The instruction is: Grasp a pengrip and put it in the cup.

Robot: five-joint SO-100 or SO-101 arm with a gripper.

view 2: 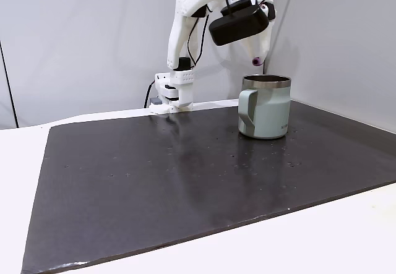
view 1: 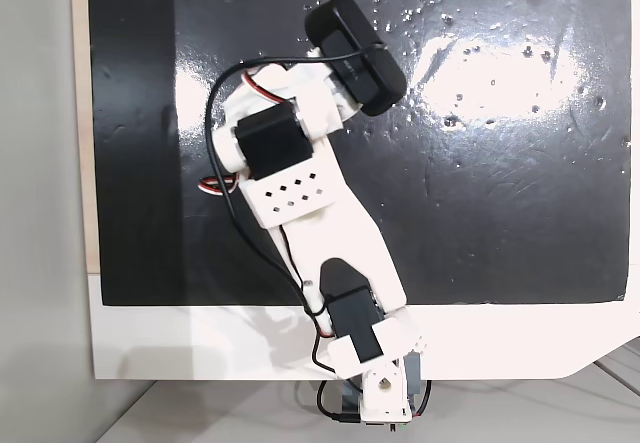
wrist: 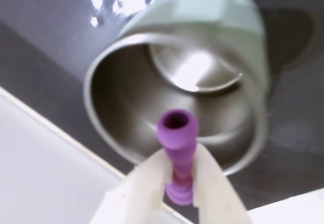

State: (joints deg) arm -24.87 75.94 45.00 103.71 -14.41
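In the wrist view the purple ribbed pengrip (wrist: 177, 148) stands on end between my two white fingers (wrist: 147, 183), and my gripper (wrist: 178, 158) is shut on it. Directly below it is the open mouth of the metal cup (wrist: 121, 92), its shiny bottom visible. In a fixed view from the side, the cup (view 2: 266, 110) stands upright on the black mat with its handle facing left. My gripper (view 2: 256, 59) hangs just above its rim, with the pengrip (view 2: 255, 62) showing as a purple spot at the tip. From above, the arm hides the cup.
The black mat (view 1: 500, 183) lies on a white table (view 1: 200, 343), with open mat right of the arm. The arm's base (view 2: 173, 94) stands at the mat's far edge, near the wall. The black wrist camera (view 1: 355, 53) sits off to the side of the cup.
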